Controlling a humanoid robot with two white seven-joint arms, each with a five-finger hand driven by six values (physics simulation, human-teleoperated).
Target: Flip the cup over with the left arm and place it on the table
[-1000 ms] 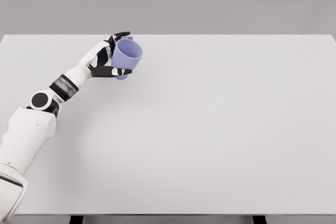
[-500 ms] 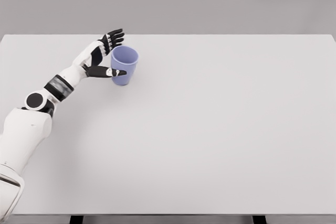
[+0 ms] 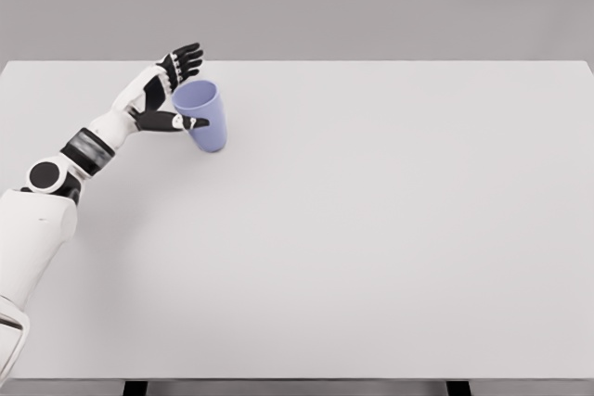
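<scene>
Fingers (image 3: 182, 57) of the left hand (image 3: 160, 90) are spread wide and hold nothing, the thumb stretched out toward the cup (image 3: 202, 115) and seeming to just brush its side near the rim, though from this angle I cannot say for sure whether it touches. The hand sits at the far left of the table (image 3: 371, 229), its white forearm running back down to the lower left corner where the shoulder shows. Just to the hand's right, and a little nearer the front, the lavender cup stands on its narrower base with the mouth up, the long axis close to vertical but leaning slightly, the rim tipped toward the hand. It looks to me as if it rests on the tabletop rather than hanging in the grasp, so I judge the flip done and the release under way. What the next move turns on is that small gap: the cup lies directly off the thumb side of the open palm, so the safe way out would be to draw the hand back to the left, away from the cup, since any sweep rightward could knock it over. Only the left arm is visible; it alone is anywhere near the cup.
</scene>
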